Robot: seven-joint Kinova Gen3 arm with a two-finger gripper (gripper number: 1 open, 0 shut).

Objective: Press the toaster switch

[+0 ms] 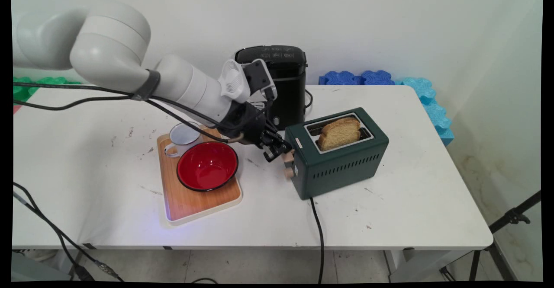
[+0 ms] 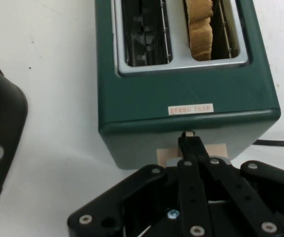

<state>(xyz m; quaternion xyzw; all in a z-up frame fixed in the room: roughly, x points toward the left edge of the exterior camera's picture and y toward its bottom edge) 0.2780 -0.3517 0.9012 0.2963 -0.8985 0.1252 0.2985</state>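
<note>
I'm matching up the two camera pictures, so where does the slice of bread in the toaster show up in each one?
Main view: the bread stands in a slot of the green toaster, right of centre.
Hand view: bread at the top edge, in the right-hand slot.
Shared landmark: the small label on the toaster's top edge by the gripper.

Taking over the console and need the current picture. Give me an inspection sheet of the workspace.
Surface: white table, scuffed with dark marks.
Things: green toaster with a bread slice standing in one slot, the other slot empty; its wooden lever on the end facing the arm.
Clutter: wooden tray carrying a red bowl and a white mug; black appliance behind.
Gripper: gripper shut, fingertips at the lever.
Cables: toaster cord runs off the near edge; arm cables hang left.
Surroundings: white wall, blue foam blocks.
</note>
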